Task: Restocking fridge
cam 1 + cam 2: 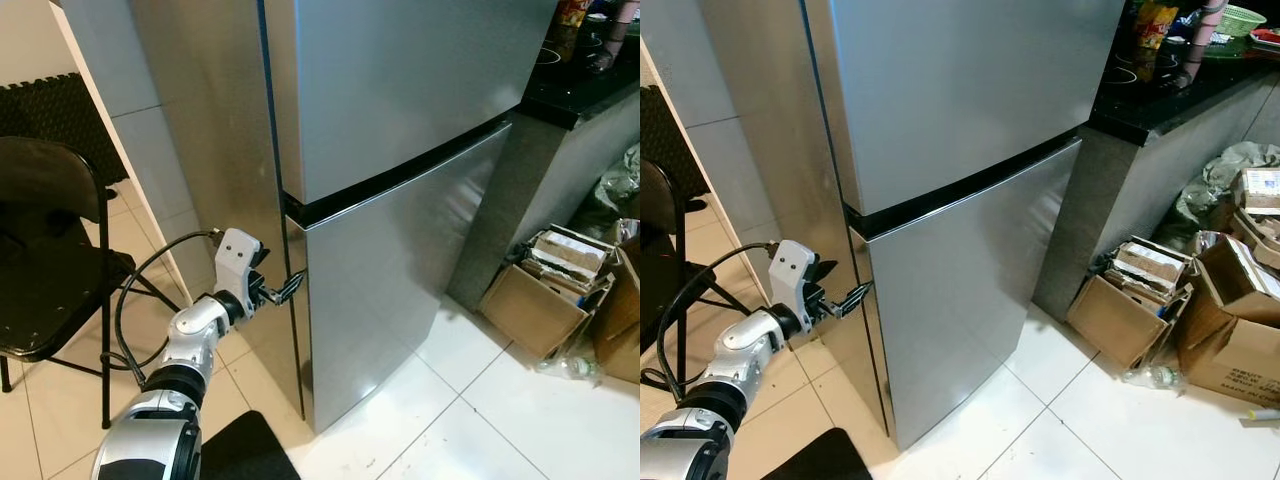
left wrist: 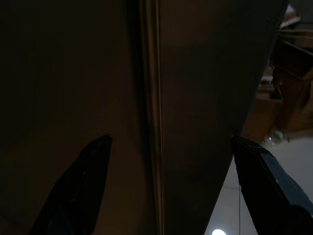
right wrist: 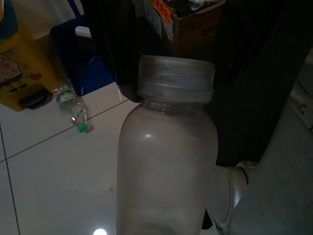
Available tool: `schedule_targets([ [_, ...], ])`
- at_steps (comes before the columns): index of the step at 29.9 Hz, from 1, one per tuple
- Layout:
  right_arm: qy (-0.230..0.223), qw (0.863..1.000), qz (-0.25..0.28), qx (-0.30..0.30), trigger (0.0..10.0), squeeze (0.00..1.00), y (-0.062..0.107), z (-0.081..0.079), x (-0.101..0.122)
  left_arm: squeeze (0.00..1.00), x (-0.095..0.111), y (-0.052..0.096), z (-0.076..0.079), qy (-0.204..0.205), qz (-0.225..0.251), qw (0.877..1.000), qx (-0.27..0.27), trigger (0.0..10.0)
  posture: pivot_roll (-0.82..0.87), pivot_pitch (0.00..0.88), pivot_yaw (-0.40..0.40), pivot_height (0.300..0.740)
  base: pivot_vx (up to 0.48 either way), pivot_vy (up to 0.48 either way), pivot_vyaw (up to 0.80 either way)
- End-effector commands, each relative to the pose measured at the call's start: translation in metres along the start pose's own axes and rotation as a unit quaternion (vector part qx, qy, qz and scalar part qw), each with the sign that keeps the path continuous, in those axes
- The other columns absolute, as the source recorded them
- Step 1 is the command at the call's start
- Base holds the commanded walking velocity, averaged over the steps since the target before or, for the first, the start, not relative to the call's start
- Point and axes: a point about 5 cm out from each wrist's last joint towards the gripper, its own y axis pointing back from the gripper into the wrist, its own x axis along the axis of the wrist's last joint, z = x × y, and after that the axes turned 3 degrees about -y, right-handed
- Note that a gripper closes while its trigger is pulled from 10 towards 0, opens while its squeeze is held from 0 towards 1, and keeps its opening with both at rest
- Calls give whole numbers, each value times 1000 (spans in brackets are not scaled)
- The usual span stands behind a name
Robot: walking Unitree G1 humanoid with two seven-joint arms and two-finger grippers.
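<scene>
1 upright fridge (image 1: 400,130), doors vertical

The fridge (image 1: 400,130) is silver-grey with a brushed metal look, and a black band (image 1: 400,175) runs between its upper and lower door. The floor (image 1: 480,420) has glossy white tiles with thin dark joints. The folding chair (image 1: 50,260) is black. The left arm (image 1: 190,345) is silver, its wrist block is white, and the left gripper (image 1: 285,289) has black fingers. The counter top (image 1: 1180,95) is black. The cardboard boxes (image 1: 1130,300) are brown. In the right wrist view, the bottle (image 3: 166,156) is frosted, milky white, with a pale translucent cap. A small clear bottle (image 3: 73,108) on the tiles has a teal cap.
</scene>
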Motion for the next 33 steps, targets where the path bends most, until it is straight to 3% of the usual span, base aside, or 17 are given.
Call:
schedule_targets([
  [1, -7, 1000, 6, -3, 10000, 0, 0, 1, 1, 0, 12, -13, 7, 1, 33, 999, -10, 10000, -28, 0, -26, 740, 0, 0, 0],
  [7, -7, 1000, 6, -3, 10000, 0, 0, 1, 0, 0, 18, -17, 19, 30, 72, 995, -63, 10000, -31, 0, -23, 740, 0, 0, 0],
  [14, -8, 1000, 5, -3, 10000, 0, 0, 0, -1, 0, 12, -18, 38, 30, 61, 987, -144, 10000, -31, 0, -20, 740, 0, 0, 0],
  [20, -9, 1000, 6, -3, 10000, 0, 0, -1, -1, 0, 11, -19, 39, 29, 62, 987, -148, 10000, -32, 0, -19, 740, 0, 0, 0],
  [27, -9, 1000, 5, -4, 10000, 0, 0, -1, -2, 0, 10, -21, 35, 10, 42, 993, -109, 10000, -33, 0, -16, 740, 0, 0, 0],
  [33, -11, 1000, 3, -4, 10000, 0, 0, -1, -4, 0, 8, -24, 42, 25, 45, 992, -112, 10000, -35, 0, -13, 740, 0, 0, 0],
])
